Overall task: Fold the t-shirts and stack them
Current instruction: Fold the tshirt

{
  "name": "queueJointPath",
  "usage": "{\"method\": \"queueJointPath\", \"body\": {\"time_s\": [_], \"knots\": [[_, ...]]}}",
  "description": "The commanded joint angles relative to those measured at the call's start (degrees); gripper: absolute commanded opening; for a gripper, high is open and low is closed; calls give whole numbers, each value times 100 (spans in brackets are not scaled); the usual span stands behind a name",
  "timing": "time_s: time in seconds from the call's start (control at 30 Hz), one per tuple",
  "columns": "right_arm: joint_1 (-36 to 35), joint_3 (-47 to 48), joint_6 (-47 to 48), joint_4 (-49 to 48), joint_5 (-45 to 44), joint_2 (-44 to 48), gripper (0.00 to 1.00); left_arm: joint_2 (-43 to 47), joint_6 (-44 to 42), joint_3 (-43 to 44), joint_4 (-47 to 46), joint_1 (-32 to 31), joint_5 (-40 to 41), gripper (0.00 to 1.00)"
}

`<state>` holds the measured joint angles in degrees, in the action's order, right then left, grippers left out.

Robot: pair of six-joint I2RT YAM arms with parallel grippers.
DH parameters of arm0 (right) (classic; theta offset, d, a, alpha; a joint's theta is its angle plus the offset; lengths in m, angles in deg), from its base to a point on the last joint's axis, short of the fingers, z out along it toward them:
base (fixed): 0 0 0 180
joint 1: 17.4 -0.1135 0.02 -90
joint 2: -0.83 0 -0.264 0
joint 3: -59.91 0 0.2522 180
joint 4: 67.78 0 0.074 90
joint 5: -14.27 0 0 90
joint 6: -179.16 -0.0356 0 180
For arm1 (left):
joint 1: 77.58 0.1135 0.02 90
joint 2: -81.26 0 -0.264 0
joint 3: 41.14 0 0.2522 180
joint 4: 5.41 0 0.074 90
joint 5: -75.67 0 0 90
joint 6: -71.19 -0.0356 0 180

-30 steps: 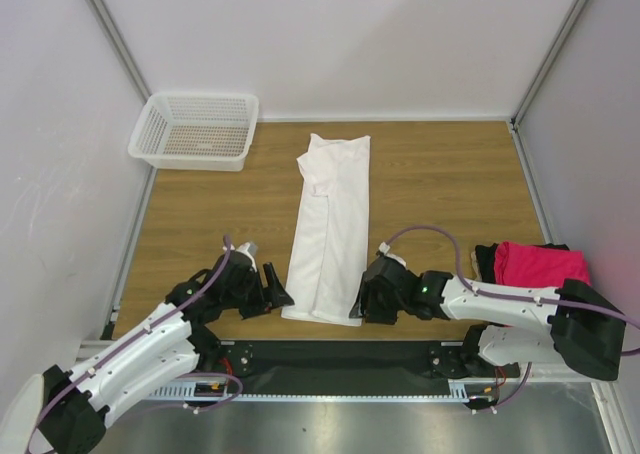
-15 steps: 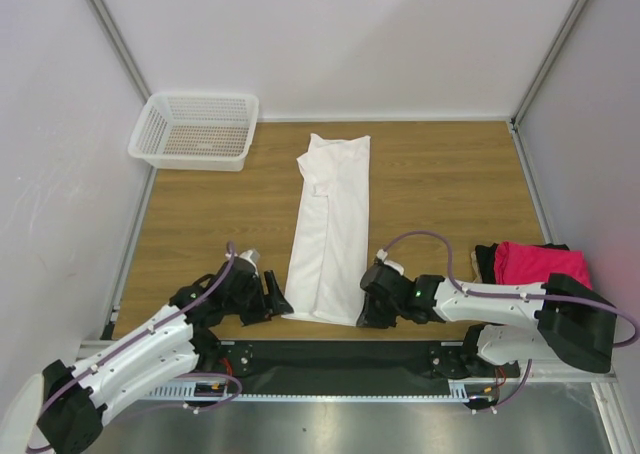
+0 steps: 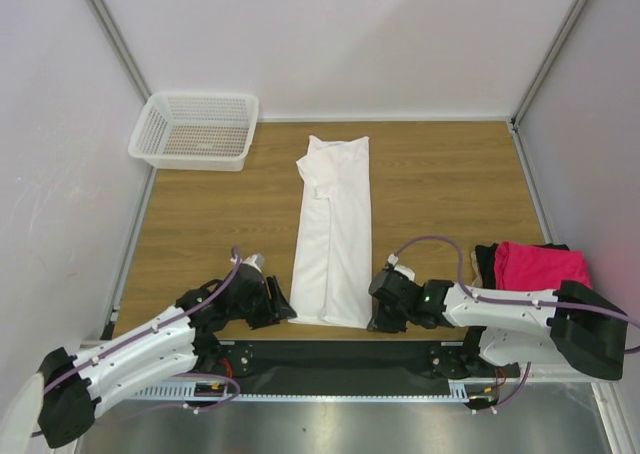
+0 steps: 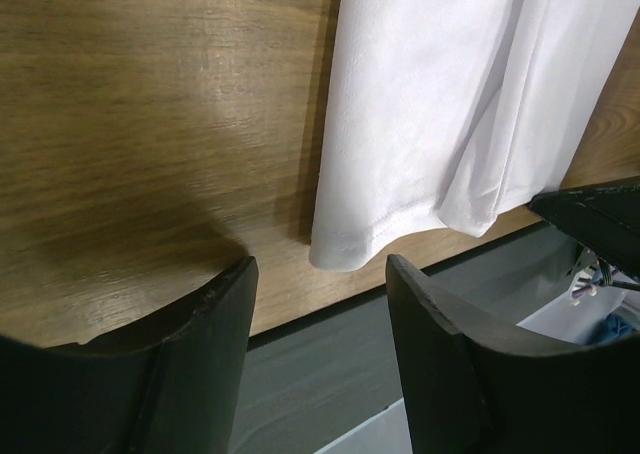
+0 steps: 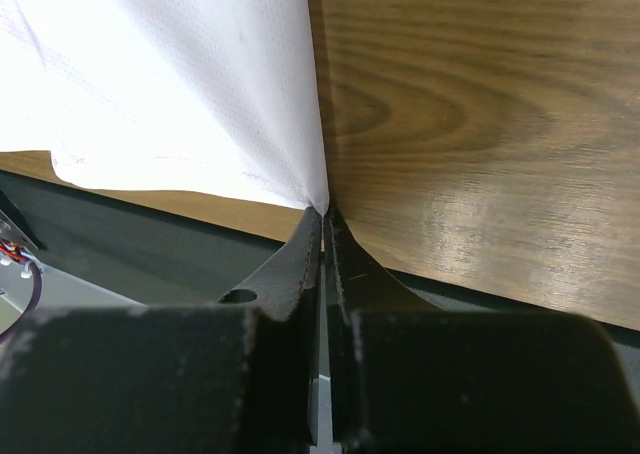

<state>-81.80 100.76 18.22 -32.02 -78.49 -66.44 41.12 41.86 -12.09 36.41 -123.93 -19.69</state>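
White shirt (image 3: 332, 229) lies folded lengthwise in the centre, hem at the near edge. Right gripper (image 5: 325, 217) pinches its near-right corner thinly (may slip out). Left gripper (image 4: 320, 274) gapes just short of the near-left corner; closing here could miss cloth, skewing the fold.

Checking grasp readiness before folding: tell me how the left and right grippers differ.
The left gripper is open, the right gripper shut. The left gripper holds nothing, short of the near-left corner of the white shirt; the right gripper pinches its near-right corner. Both sit low at its near hem.
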Motion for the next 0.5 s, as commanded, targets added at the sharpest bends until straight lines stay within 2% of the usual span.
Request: {"method": "queueJointPath", "body": {"time_s": [0.0,0.2,0.27,0.4,0.43,0.47], "knots": [[-37,-55,-78,147,-260,91,0,-37,261,-157,-326,-67,168,60],[-37,-55,-61,85,-295,82,0,-213,429,-298,-704,-181,132,57],[-37,-46,-61,85,-321,82,0,-240,472,-307,-696,-182,176,51],[-37,-46,-78,76,-339,108,0,-135,508,-298,-468,-217,395,34],[-37,-46,-78,68,-339,126,0,-82,508,-298,-407,-217,422,25],[-37,-46,-78,68,-356,135,0,-56,508,-307,-380,-217,475,20]]}}
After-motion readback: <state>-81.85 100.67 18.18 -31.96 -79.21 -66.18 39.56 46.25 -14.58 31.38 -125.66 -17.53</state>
